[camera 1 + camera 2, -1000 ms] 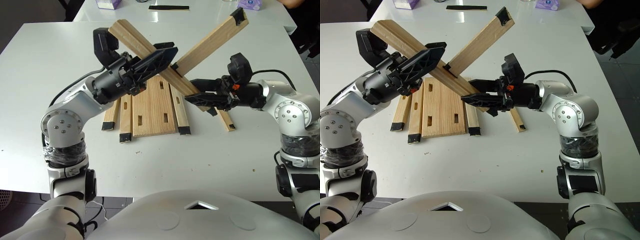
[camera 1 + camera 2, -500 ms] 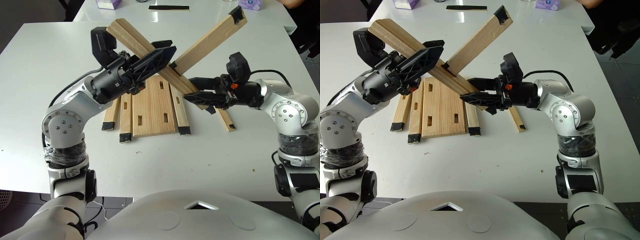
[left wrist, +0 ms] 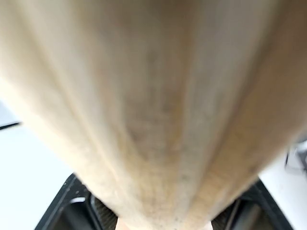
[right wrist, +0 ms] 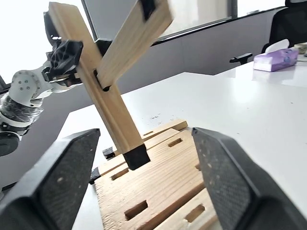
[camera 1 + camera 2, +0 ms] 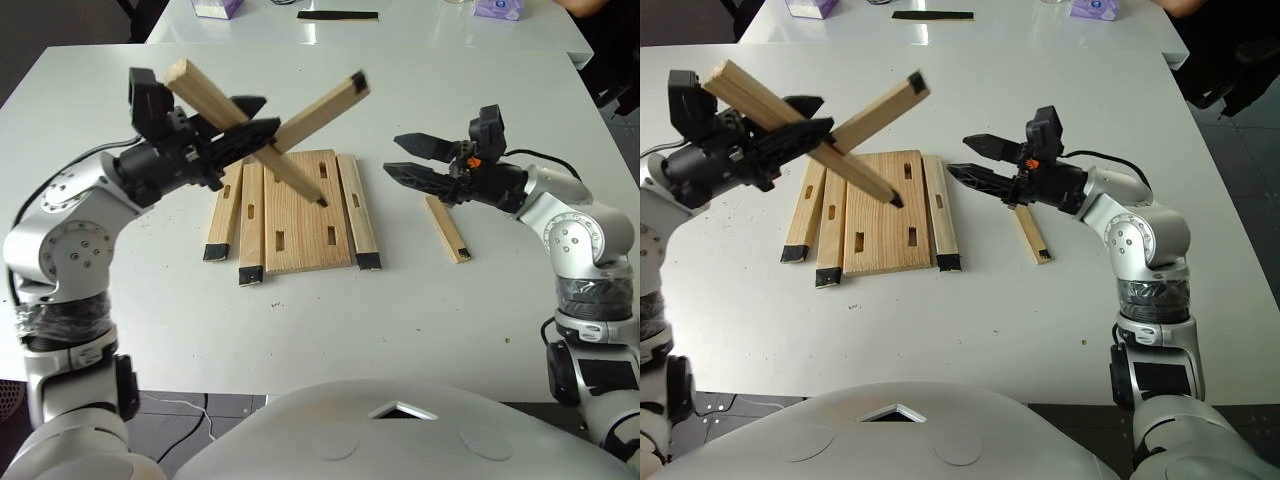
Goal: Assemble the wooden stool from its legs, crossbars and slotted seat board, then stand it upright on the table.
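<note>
Leg and joined crossbar held over the seat board [image 5: 300, 235].
Left gripper [image 5: 250, 120] clamps them; right gripper [image 5: 398, 153] hangs spread and empty near a loose crossbar [image 5: 447, 230].

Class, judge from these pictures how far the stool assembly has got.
Done: one crossbar joined to a leg. In hand: the left gripper holds it over the seat board; the right gripper is open. Left: the loose crossbar and bars beside the board lie unfitted.

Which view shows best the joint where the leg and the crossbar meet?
The right wrist view: the joint is seen from the side, unblocked. The eye views show it from above, partly hidden by the left claw. In the left wrist view the leg is too near and blurred to tell it.
</note>
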